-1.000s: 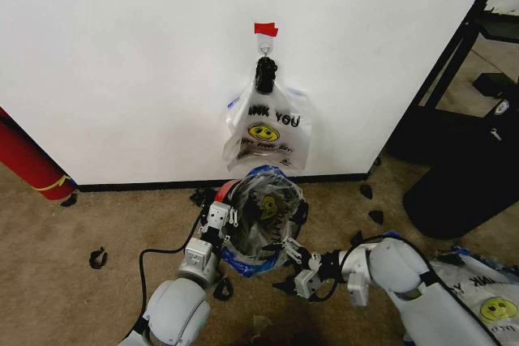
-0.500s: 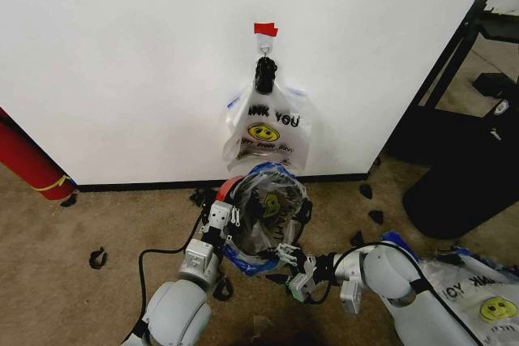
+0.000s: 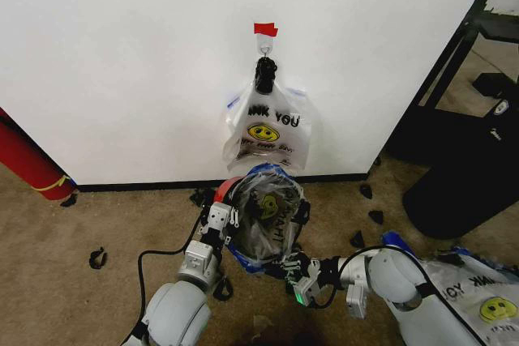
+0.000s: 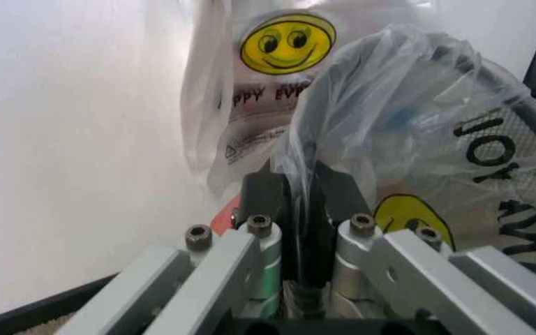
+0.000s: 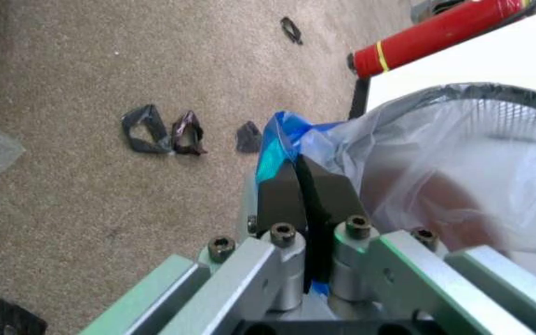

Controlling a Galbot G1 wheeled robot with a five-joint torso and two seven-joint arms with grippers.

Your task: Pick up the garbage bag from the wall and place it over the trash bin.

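Note:
The garbage bag [image 3: 263, 220] is draped over the small round trash bin [image 3: 226, 190] on the carpet below the wall [image 3: 130, 62]. My left gripper [image 3: 220, 218] is shut on the bag's film at the bin's left rim, seen close in the left wrist view [image 4: 298, 202]. My right gripper [image 3: 292, 271] is shut on the bag's blue edge [image 5: 282, 143] at the bin's near right side, with the film stretched toward me. More bags alike [image 3: 266, 131] hang from the hook [image 3: 264, 40] under the red tape [image 3: 265, 29].
A red cylinder [image 3: 28, 160] leans at the left wall. A big black container [image 3: 466, 180] and a black frame [image 3: 466, 34] stand right. Black scraps [image 3: 97, 258] dot the carpet, a cable [image 3: 154, 261] runs by my left arm, and loose bags [image 3: 486, 301] lie at the lower right.
My right gripper has stayed nearly in place and closed from wide open onto the bag's blue edge. The left gripper has held still.

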